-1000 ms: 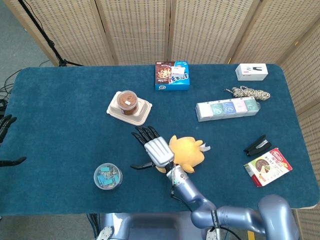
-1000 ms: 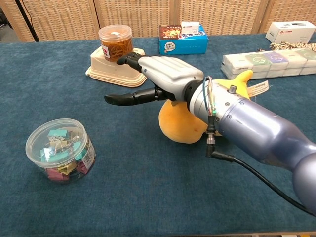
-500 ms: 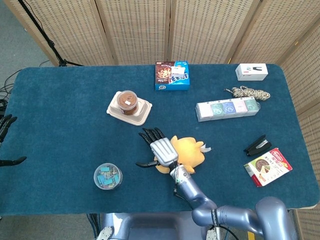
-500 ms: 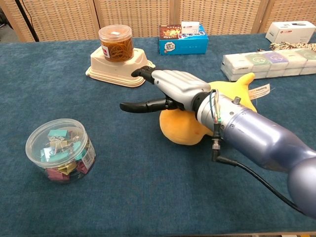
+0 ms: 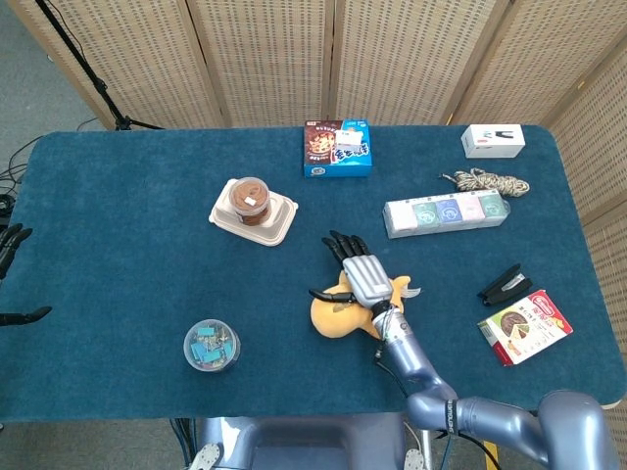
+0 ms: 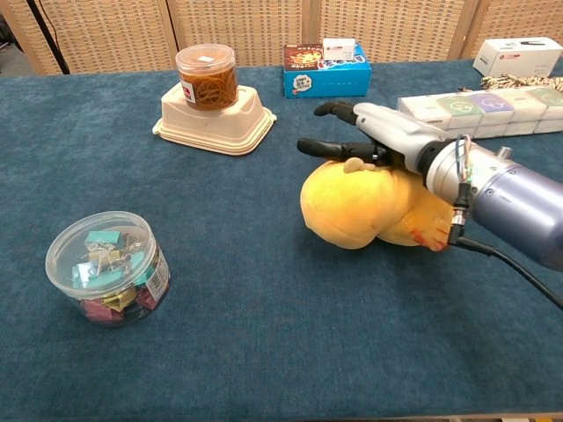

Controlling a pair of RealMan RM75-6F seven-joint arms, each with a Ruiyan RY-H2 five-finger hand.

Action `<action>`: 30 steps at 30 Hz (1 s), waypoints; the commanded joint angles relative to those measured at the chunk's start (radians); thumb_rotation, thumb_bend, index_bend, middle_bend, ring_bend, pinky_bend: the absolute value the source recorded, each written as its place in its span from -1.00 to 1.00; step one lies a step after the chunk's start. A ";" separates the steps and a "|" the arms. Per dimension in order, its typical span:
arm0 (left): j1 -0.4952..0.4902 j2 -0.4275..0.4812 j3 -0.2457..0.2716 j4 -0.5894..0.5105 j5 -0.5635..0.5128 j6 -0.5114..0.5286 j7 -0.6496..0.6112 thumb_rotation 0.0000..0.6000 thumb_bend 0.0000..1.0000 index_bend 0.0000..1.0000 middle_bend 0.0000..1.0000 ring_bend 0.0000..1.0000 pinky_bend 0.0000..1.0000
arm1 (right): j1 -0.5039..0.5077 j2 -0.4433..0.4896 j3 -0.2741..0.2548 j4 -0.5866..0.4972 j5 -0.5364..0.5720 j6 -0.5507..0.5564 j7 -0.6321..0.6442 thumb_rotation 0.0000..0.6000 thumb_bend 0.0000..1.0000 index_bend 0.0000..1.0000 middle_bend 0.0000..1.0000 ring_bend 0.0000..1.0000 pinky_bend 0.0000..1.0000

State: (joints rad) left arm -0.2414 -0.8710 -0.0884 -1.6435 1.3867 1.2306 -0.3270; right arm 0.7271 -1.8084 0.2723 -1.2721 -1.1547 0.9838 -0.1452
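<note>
A yellow plush toy (image 5: pixel 336 312) (image 6: pixel 361 207) lies on the blue table, right of centre and toward the front. My right hand (image 5: pixel 359 273) (image 6: pixel 380 133) hovers flat over the toy's top with its fingers spread and holds nothing. Its thumb lies close to or on the toy's upper edge; I cannot tell which. Black fingers of my left hand (image 5: pixel 12 247) show at the far left edge of the head view, off the table, spread apart with nothing in them.
A clear tub of binder clips (image 5: pixel 212 346) (image 6: pixel 106 268) sits front left. A jar of rubber bands (image 5: pixel 250 199) (image 6: pixel 206 76) stands on a beige tray (image 5: pixel 279 226). A blue box (image 5: pixel 338 149), tissue packs (image 5: pixel 446 213), rope (image 5: pixel 485 181), a white box (image 5: pixel 493 140), a stapler (image 5: pixel 505 284) and a red packet (image 5: pixel 526 326) lie behind and to the right.
My right hand has swung to the right, from the left side of the plush toy to over its top. The toy's left half now shows uncovered. The left hand has not moved.
</note>
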 commanded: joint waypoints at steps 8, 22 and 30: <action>0.000 -0.001 -0.001 -0.005 -0.005 -0.001 0.011 1.00 -1.00 -1.00 -1.00 -1.00 -1.00 | -0.030 0.056 0.016 -0.030 0.052 -0.019 0.047 -0.76 -1.00 -1.00 -1.00 -1.00 -1.00; 0.000 0.002 -0.001 -0.003 0.000 -0.003 -0.002 1.00 -1.00 -1.00 -1.00 -1.00 -1.00 | 0.000 0.069 0.031 -0.087 0.015 0.018 -0.002 -0.75 -1.00 -1.00 -1.00 -1.00 -1.00; 0.004 0.005 0.001 0.001 0.008 0.004 -0.014 1.00 -1.00 -1.00 -1.00 -1.00 -1.00 | -0.007 0.156 0.037 -0.201 0.016 0.071 -0.116 -0.76 -1.00 -1.00 -1.00 -1.00 -1.00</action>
State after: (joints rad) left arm -0.2372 -0.8662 -0.0873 -1.6428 1.3945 1.2344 -0.3409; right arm 0.7246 -1.6770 0.3081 -1.4480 -1.1364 1.0370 -0.2367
